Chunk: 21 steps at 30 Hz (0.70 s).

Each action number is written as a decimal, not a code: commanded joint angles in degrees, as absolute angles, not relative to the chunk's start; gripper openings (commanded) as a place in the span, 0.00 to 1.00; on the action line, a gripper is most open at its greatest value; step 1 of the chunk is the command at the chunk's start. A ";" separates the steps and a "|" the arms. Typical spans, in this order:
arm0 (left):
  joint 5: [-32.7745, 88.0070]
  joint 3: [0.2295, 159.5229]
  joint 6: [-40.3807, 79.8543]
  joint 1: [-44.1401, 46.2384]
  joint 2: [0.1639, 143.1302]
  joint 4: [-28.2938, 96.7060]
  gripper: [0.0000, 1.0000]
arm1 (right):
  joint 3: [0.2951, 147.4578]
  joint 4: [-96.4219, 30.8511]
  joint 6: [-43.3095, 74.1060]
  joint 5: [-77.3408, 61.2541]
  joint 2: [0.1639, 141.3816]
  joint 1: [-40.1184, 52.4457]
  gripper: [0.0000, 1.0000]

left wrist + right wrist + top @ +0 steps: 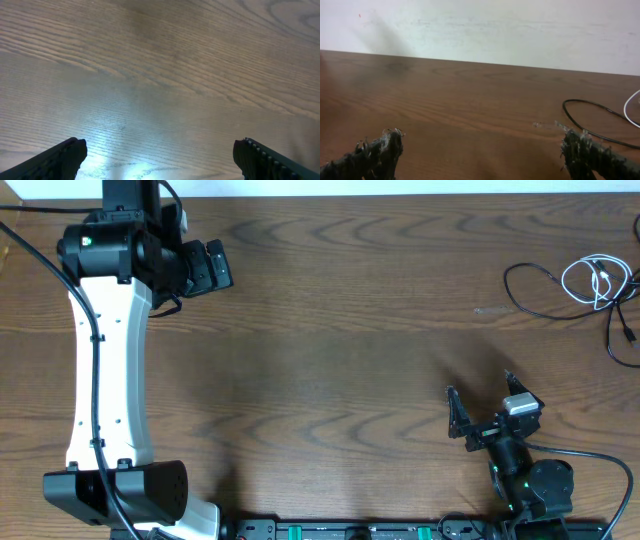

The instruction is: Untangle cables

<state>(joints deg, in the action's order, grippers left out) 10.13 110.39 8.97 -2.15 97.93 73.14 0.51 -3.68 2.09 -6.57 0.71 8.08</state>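
Observation:
The cables lie in a loose tangle at the table's far right: a black cord (540, 288) loops beside a white coil (595, 280), and another black cord (622, 330) trails toward the edge. My right gripper (480, 386) stands open well in front of them, with nothing between its fingers. In the right wrist view the black cord (585, 120) and a bit of the white one (632, 107) show beyond the right fingertip (582, 150). My left gripper (218, 265) is open at the far left, away from the cables. Only bare wood shows between its fingers (65, 157).
The wooden table (330, 350) runs to a white wall (495, 25) at the back. A black rail with green marks (350, 531) lines the front edge. The left arm's white link (105, 370) spans the left side, with thick black wires (40, 255) beside it.

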 commanded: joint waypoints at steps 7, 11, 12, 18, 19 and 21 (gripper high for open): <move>9.56 110.85 8.67 -2.17 97.34 73.30 0.98 | 0.32 -3.86 1.61 -6.13 0.32 8.29 0.99; 9.56 110.78 8.67 -2.17 93.97 73.28 0.98 | 0.32 -3.86 1.61 -6.13 0.32 8.29 0.99; 9.58 110.48 8.67 -2.17 92.64 73.28 0.98 | 0.32 -3.86 1.61 -6.13 0.32 8.29 0.99; 8.86 102.96 8.60 -2.17 82.04 73.43 0.98 | 0.32 -3.86 1.63 -6.13 0.32 8.29 0.99; 7.22 100.62 8.62 -2.17 79.18 73.56 0.98 | 0.32 -3.86 1.61 -6.13 0.32 8.29 0.99; 6.57 94.67 8.62 -2.17 72.71 73.28 0.98 | 0.32 -3.86 1.63 -6.13 0.32 8.29 0.99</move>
<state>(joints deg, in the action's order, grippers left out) 9.15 101.45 8.97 -2.15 79.77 73.12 0.51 -3.68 2.07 -6.55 0.69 8.08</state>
